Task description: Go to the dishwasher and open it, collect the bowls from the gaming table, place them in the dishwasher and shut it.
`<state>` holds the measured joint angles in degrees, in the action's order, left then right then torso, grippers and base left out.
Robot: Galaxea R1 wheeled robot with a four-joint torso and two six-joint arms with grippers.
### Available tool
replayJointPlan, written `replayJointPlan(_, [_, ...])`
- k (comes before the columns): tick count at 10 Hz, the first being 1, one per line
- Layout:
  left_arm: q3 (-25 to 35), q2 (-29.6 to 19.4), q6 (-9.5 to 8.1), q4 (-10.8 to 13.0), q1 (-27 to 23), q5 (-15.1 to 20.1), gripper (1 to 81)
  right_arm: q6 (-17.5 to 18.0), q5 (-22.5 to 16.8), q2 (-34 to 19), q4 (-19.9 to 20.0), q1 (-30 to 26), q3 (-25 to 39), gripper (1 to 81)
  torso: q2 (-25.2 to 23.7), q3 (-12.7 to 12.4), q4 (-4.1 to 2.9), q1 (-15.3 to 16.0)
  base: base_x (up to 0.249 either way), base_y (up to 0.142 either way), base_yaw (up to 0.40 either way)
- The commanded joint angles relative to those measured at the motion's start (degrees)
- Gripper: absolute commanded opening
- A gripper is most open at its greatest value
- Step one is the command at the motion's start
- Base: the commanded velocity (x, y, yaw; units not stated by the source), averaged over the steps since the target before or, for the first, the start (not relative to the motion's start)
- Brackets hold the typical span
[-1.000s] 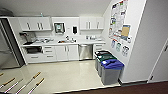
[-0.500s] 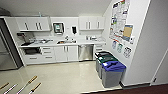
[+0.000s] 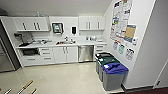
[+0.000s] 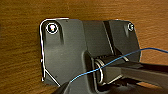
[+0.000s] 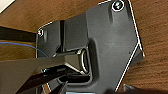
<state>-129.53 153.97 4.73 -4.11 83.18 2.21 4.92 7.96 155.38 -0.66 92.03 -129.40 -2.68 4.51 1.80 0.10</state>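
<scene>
The dishwasher (image 3: 85, 53) stands shut under the white counter at the far wall, its stainless-steel front facing me, between white cabinet doors and a stack of drawers. It lies across an open stretch of pale floor from me. In the left wrist view my arm's dark plate hangs over a brown wood-grain surface (image 4: 20, 50) with a thin blue cable across it. The right wrist view has the same plate over the same brown surface (image 5: 155, 62). The bowls are out of view, but the gaming table's rods show at the lower left.
Three waste bins (image 3: 113, 75) with black, green and blue lids line the right wall beside a notice board. A steel fridge (image 3: 6, 58) stands at the left. Wooden-handled rods (image 3: 25, 87) poke in at the lower left. A sink (image 3: 64, 42) sits in the counter.
The whole head view has shifted slightly: the camera has moved a little closer to the kitchen. The wooden-handled rods now show less in the lower left corner.
</scene>
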Motion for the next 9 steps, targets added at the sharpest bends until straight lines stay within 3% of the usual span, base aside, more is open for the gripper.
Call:
replayJointPlan(1, [0.41, -1.38, 0.37, 0.15, -2.97, 3.33, 81.1, -0.35, -2.95, -1.01, -0.92, -2.24, 0.65, 81.1, 0.00, 0.00, 0.00, -0.02, 0.167, 0.000, 0.000])
replayJointPlan(9, [0.41, -1.29, 0.37, 0.07, -2.97, 3.33, 81.1, -0.35, -2.95, -0.84, -1.27, -2.59, 0.65, 81.1, 0.00, 0.00, 0.00, -0.02, 0.166, 0.000, 0.000])
